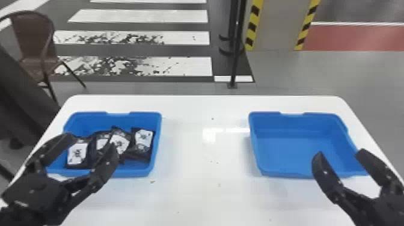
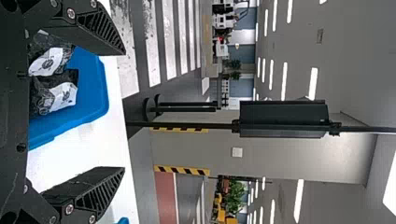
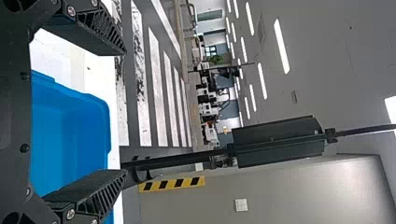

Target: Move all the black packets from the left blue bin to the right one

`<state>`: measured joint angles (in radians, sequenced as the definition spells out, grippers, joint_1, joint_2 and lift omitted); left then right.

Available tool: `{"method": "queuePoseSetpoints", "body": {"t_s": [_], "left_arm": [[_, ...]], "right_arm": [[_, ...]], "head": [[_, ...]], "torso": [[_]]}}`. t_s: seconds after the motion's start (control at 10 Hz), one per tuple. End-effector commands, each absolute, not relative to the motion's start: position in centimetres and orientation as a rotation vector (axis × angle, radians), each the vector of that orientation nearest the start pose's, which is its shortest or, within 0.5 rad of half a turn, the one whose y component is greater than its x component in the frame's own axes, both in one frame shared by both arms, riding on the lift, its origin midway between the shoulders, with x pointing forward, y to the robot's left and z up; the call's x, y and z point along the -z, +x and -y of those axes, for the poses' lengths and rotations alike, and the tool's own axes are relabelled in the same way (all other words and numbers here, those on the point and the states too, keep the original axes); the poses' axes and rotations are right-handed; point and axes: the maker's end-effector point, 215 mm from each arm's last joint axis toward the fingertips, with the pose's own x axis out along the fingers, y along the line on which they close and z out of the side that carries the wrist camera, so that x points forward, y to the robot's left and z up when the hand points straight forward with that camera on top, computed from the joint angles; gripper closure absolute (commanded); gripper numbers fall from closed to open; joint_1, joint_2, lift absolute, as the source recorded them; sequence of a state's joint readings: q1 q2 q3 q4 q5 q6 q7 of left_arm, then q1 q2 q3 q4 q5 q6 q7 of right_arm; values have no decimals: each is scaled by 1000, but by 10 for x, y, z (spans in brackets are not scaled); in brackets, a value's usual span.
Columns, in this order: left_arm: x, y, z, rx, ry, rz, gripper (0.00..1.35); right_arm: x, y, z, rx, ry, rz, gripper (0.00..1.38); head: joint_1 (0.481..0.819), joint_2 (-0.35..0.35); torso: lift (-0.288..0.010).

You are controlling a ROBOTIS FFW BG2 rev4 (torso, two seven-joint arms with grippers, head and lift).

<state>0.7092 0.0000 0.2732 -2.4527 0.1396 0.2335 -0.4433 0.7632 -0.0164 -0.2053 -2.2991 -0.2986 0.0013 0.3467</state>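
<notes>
i observe a white table (image 1: 192,198) before me, far corners rounded, surface glossy. directly on it: left blue bin (image 1: 135,172) and right blue bin (image 1: 285,156), well apart. i note small specks (image 1: 152,181) on the bare surface.

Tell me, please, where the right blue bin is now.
In the head view, the right blue bin sits toward the right of the white table, with the open right gripper showing across its near edge.

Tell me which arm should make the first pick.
Left, most likely: the left gripper hangs open over the near side of the left blue bin, where the packets lie; the right gripper is by the empty right bin.
</notes>
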Motion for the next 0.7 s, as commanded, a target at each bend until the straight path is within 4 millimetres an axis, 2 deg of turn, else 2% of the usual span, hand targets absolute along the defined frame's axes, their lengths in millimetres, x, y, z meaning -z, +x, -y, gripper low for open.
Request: {"method": "queuePoseSetpoints", "body": {"t_s": [0.0, 0.6], "left_arm": [[262, 380, -252, 258, 21, -57, 160], [263, 380, -253, 257, 17, -60, 160]], "right_arm": [[287, 368, 252, -202, 151, 11, 122], [287, 369, 252, -203, 150, 11, 122]], "head": [[695, 0], [695, 0]], "torso": [[-140], [-140]]}}
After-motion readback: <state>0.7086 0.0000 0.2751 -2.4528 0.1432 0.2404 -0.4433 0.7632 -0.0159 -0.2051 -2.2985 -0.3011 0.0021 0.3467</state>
